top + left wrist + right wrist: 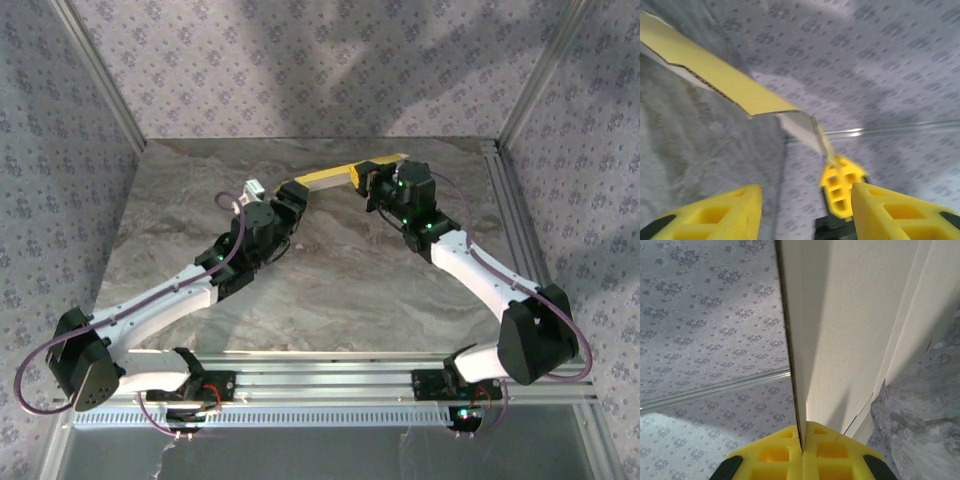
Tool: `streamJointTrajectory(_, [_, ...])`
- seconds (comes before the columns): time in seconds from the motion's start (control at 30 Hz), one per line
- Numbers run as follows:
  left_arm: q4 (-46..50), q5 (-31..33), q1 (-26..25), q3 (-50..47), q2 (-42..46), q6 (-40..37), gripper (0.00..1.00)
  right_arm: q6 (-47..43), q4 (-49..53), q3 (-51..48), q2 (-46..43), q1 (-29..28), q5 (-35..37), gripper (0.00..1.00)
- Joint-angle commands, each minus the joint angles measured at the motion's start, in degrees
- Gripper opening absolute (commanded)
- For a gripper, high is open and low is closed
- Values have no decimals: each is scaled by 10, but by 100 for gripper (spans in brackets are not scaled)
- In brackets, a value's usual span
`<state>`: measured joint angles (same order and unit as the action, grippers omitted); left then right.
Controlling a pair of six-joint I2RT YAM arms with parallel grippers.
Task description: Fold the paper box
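The paper box (335, 174) is a thin card, yellow on one face, held edge-up off the table at the back middle. My right gripper (366, 183) is shut on its right end. In the right wrist view the fingers (775, 455) pinch the card's edge, and the white face (855, 330) rises above them. My left gripper (292, 198) is open just below the card's left end, with nothing between its fingers. From the left wrist, the yellow card (715, 75) slants overhead, the gripper (807, 215) is half open, and the right gripper's fingers (842, 187) grip the far end.
The grey marbled table (330, 280) is walled by patterned fabric (300, 70) on the back and sides. Aluminium posts (95, 70) stand at the back corners, and a rail (515, 210) runs along the right edge. Both arm bases sit at the near edge.
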<state>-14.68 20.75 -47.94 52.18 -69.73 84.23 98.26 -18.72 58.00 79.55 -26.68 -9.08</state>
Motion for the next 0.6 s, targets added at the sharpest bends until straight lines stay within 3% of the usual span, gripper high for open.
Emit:
streamJointTrajectory(0.0, [-92,21,9,-8,28,77,52,55,-41,-16,3,-4,28,0])
streamJointTrajectory(0.27, [-93,-75,84,14,-22,188,45,99,-62,7,27,-20,43,0])
streamJointTrajectory(0.37, [-111,-88,89,15,-40,196,39,101,-60,11,28,-22,44,0])
streamJointTrajectory(0.57, [-131,-108,87,32,-62,188,38,103,-61,11,31,-23,45,0])
